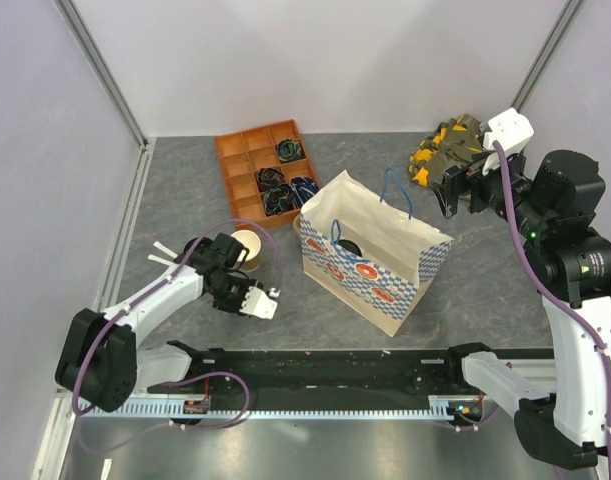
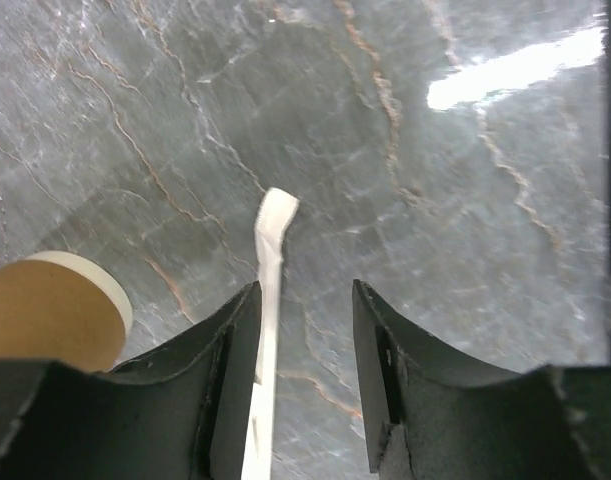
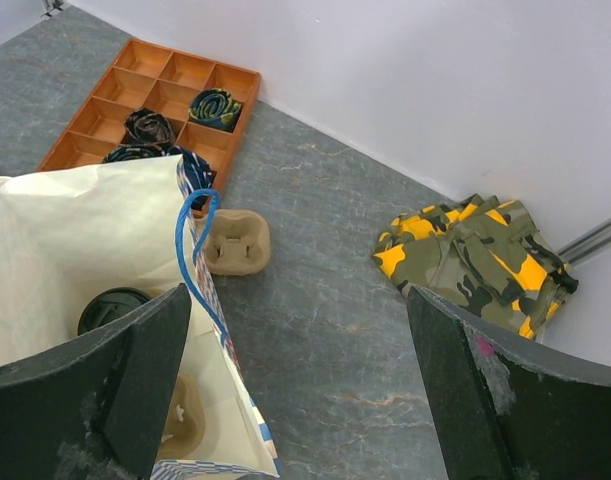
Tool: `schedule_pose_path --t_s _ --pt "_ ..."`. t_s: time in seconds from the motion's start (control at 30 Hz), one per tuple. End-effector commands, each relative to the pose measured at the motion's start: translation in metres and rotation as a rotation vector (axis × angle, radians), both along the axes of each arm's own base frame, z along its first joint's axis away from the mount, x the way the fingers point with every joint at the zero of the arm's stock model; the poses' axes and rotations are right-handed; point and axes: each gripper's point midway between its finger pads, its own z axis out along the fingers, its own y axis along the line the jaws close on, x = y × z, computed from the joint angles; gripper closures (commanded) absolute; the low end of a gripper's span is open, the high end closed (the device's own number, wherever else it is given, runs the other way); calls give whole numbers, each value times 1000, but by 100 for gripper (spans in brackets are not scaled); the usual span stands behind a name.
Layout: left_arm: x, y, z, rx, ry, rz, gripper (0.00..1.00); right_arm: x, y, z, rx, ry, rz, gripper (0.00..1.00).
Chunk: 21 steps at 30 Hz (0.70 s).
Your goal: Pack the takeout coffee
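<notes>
The takeout coffee [image 3: 113, 308] is seen standing inside the paper bag [image 3: 75, 230]. The right end effector [image 3: 300, 300] is held wide open and empty high above the table. The left end effector [image 2: 305, 290] is parted, nothing gripped, over the tabletop [image 2: 465, 200] beside a tan cup [image 2: 50, 310].

The paper bag [image 1: 370, 270] gapes open upward. Its blue handle [image 3: 179, 245] arcs over the mouth, and the takeout coffee [image 3: 113, 308] fills one inner corner. Behind the bag sit a cup carrier [image 3: 235, 240] and an orange tray [image 1: 265, 170]. Right of the bag, open surface [image 1: 485, 290].
</notes>
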Motion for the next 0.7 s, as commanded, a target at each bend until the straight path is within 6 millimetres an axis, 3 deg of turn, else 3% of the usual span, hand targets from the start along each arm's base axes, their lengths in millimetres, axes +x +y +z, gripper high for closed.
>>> schedule_pose_path --t_s 0.0,0.43,0.6,0.67 --pt "19 -8 -4 6 -61 13 53 -3 0 5 0 -11 4 2" --pt "-1 11 -36 106 -16 -27 67 -2 2 6 -14 -5 20 2" --pt "-16 10 -24 96 47 -14 81 -2 1 6 -22 -3 20 2" --pt "-25 7 -11 72 82 -12 88 -3 0 5 -26 -2 18 2"
